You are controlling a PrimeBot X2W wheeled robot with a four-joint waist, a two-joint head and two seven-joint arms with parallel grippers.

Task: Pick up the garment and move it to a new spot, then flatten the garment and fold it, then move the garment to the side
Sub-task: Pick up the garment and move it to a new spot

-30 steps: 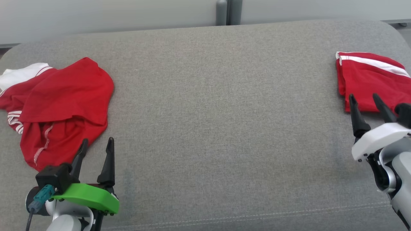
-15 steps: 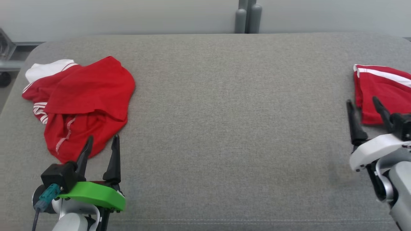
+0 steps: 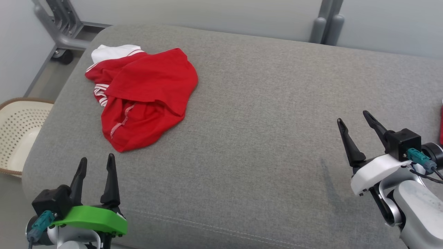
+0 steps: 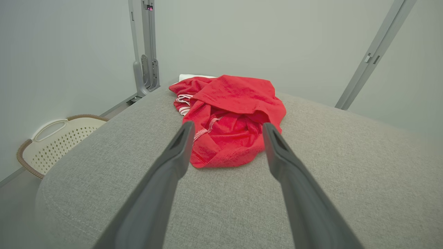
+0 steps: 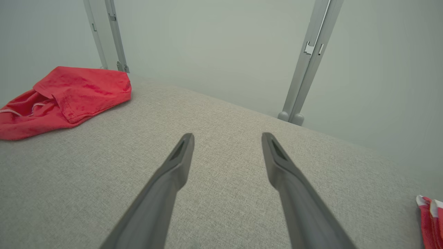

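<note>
On the wide grey cushion (image 3: pixel 263 114), the crumpled red garment (image 3: pixel 145 93) lies near the far left corner and is not yet picked up. The left gripper (image 3: pixel 97 158) hovers just in front of it, jaws spread and empty. The right gripper (image 3: pixel 352 117), also spread and empty, is well apart from it. I judge that the first pick is in hand: the left arm must reach forward and close on a fold.

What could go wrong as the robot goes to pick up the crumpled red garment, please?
The crumpled red garment with white trim lies in overlapping folds, so the open left gripper may pinch only one layer and drag it bunched. It also sits near the left edge of the grey cushion, beside the cream perforated basket; a slipped grasp might drop it off.
</note>
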